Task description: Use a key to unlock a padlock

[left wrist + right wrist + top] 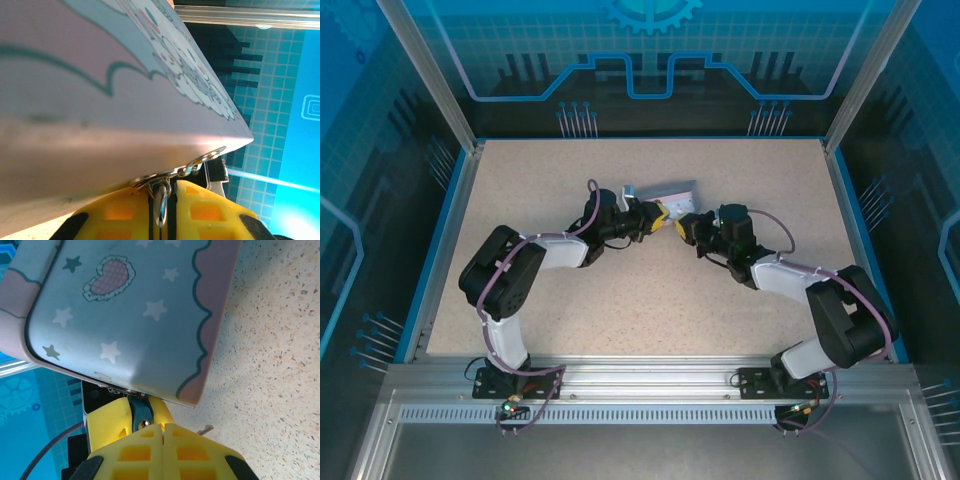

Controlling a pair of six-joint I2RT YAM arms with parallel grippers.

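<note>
Right wrist view: I count one padlock [141, 412], at the one tin's [125, 315] lower edge
Left gripper [161, 189]: clamped on the padlock
Right gripper [163, 430]: fingers pressed together; I cannot tell what they hold

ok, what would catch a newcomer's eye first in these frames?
The pastel cartoon tin at mid-table, with both arms meeting at its near edge. The left gripper is shut on a small metal piece hanging at the tin's edge; the right wrist view shows it as a dark bluish padlock. The right gripper, fingers together, sits right beside it.
</note>
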